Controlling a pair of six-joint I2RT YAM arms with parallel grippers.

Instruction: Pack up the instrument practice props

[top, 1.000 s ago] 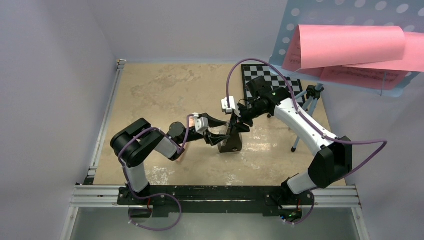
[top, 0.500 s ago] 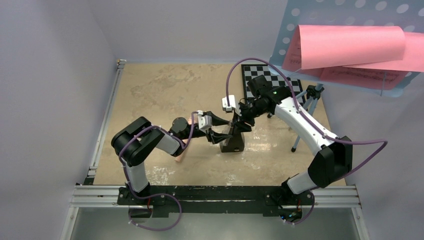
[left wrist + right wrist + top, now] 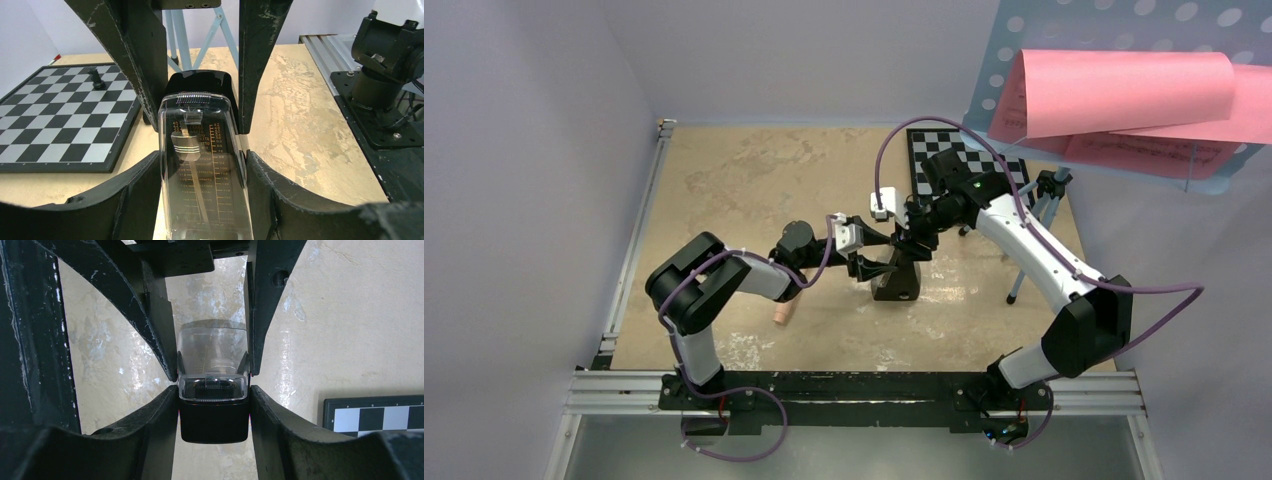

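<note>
- Shifting rightward since the earlier frame: metronome [image 3: 897,283], clamped by left gripper [image 3: 202,165] at its clear cover and right gripper [image 3: 214,400] at its black body
- recorder [image 3: 782,316] now more exposed behind left gripper
- chessboard [image 3: 954,140] edge just beyond right gripper; bare table [image 3: 754,180] leftward of both

Tan table [image 3: 744,180] carries chessboard [image 3: 931,146], metronome [image 3: 897,283], recorder [image 3: 782,316] and the stand's tripod [image 3: 1046,200].

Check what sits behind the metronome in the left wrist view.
The right gripper straddles the metronome from the far side; past it rise light-blue tripod legs. The chessboard lies back at picture left. The metronome covers the tabletop directly behind it.
</note>
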